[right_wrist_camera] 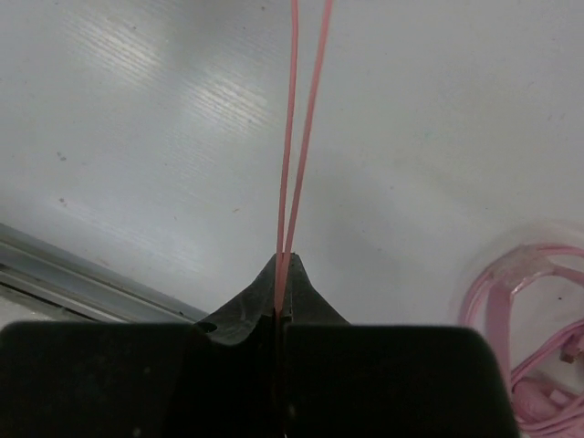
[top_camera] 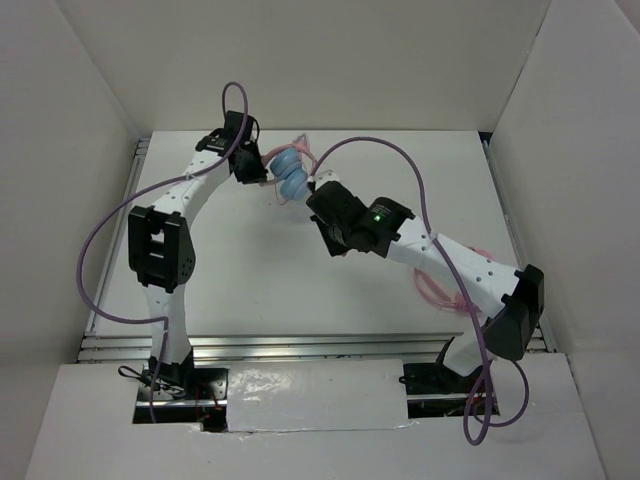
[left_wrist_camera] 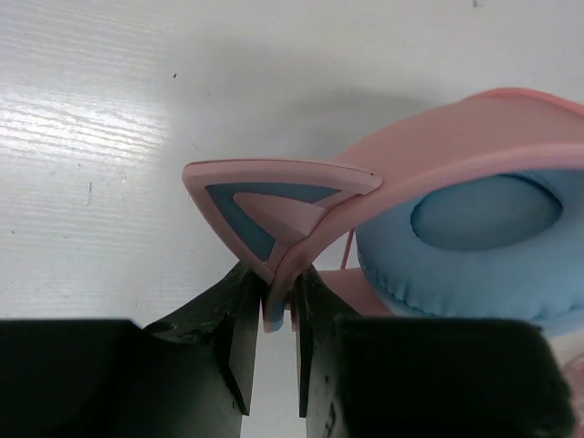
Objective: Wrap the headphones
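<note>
White table (top_camera: 260, 290) inside white walls; I find the headphones (top_camera: 287, 176) at its far side, between both grippers. Left gripper (left_wrist_camera: 274, 292), just left of the headphones, has its fingers pinching the pink headband (left_wrist_camera: 456, 146) below a pointed ear (left_wrist_camera: 265, 196); I judge this an anchor, stopping the set from turning. Right gripper (right_wrist_camera: 283, 292), just right of the headphones, has fingers pressed together on two strands of cable (right_wrist_camera: 297, 137), drawn straight; presumably tension for winding. A coil of pink cable (right_wrist_camera: 538, 319) lies well right of the headphones; not involved.
</note>
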Motion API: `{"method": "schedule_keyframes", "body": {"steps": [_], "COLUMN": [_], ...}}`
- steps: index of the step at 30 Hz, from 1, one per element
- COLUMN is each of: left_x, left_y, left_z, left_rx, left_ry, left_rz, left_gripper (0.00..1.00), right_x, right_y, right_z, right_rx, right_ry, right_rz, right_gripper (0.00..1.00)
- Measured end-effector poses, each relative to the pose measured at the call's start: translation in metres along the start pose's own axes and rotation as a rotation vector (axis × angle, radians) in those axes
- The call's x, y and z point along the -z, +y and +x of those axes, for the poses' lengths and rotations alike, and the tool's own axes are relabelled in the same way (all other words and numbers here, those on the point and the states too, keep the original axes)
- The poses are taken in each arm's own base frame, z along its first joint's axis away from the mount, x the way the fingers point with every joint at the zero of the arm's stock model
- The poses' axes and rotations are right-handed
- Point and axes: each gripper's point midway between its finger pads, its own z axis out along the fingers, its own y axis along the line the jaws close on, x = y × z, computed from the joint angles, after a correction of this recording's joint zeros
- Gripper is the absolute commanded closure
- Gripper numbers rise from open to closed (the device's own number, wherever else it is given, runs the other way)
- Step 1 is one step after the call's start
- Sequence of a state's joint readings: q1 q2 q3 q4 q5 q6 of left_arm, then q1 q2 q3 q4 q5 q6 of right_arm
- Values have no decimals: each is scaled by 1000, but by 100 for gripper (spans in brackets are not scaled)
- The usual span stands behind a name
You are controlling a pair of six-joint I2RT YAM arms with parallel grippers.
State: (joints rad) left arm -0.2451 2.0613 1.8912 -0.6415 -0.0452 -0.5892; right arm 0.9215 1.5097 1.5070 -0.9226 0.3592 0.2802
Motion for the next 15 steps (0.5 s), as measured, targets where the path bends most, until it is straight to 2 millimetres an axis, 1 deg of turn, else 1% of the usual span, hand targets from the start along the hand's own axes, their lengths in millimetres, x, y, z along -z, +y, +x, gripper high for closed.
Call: {"method": "schedule_keyframes", "body": {"steps": [2,4,8,10,12,15], "left_x": [7,14,29,36,44,56], "left_y": [0,-2,-6,-10,-16,-30], "left_z": [-3,-6,-20,-27,-30,-30], "left_rx": [18,34,72,82,78,35], "left_ry": [-12,-26,-43,-48,-44,-48], "left_rz": [11,33,111,185,255,367], "left_gripper": [100,100,100,100,100,100], "right_x": [-7,-15,-34,-44,-50,-51], "right_y": [2,4,4,3,0,-16], "right_z": [2,13,55,70,77,71], "right_rx": [-17,-25,-41,-61,-90,-147], "right_ry": [14,40,120,132,118,55], "right_rz": [-7,-11,-34,-62,-91,-129], "right_gripper": [100,100,100,100,100,100]}}
